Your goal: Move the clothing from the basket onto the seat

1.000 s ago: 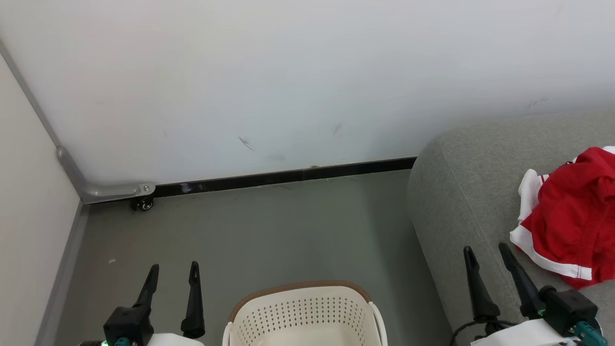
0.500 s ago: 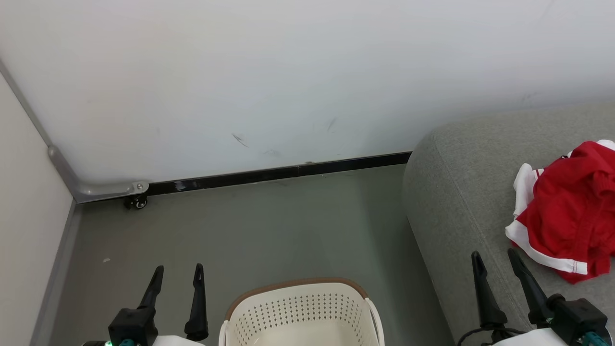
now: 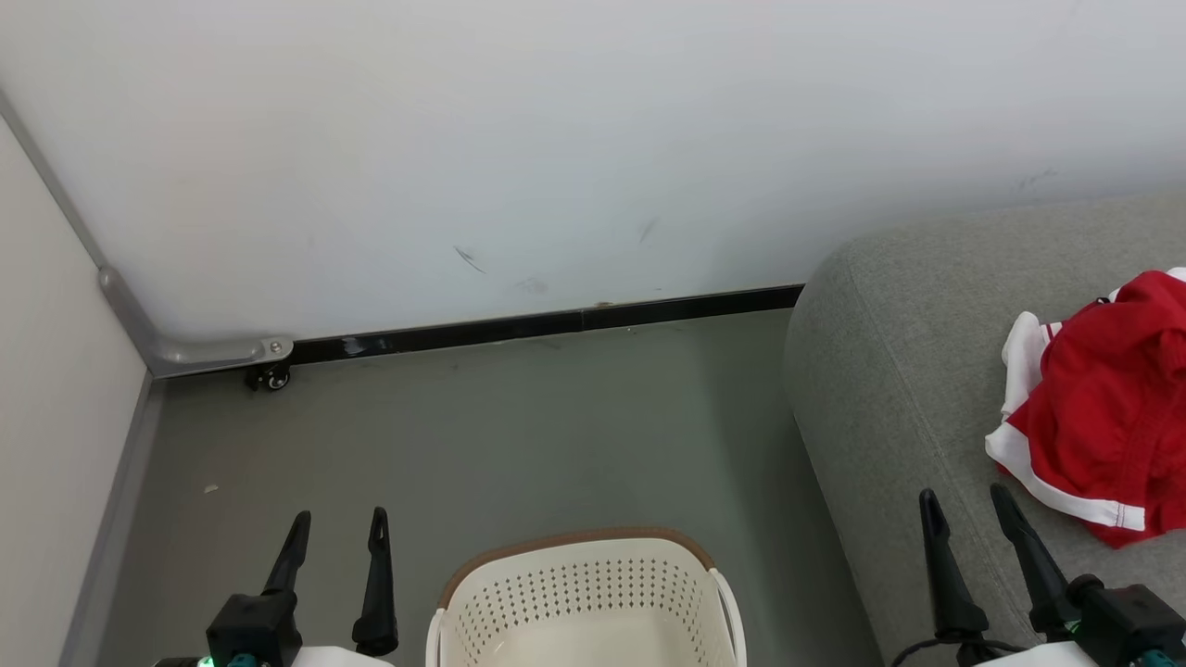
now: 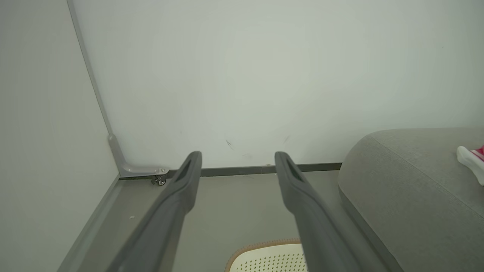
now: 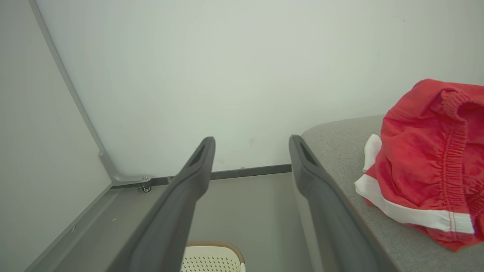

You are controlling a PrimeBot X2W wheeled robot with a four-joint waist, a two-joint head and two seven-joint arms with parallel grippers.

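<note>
Now the bright red sports clothing (image 3: 1103, 417) with white stripe trim lies crumpled on the large, light grey woven-fabric cushion seat (image 3: 889, 371), at the head view's right edge; whether the heap is one garment or two is hard to tell, as the frame cuts it off. The cream-white perforated plastic laundry basket (image 3: 574, 539) with a brown rim stands on the grey floor (image 3: 510, 435) beside the seat. The left gripper (image 3: 339, 515) hovers left of the basket, jaws spread, holding nothing; the right gripper (image 3: 964, 493) hangs over the seat near the clothing, likewise released.
</note>
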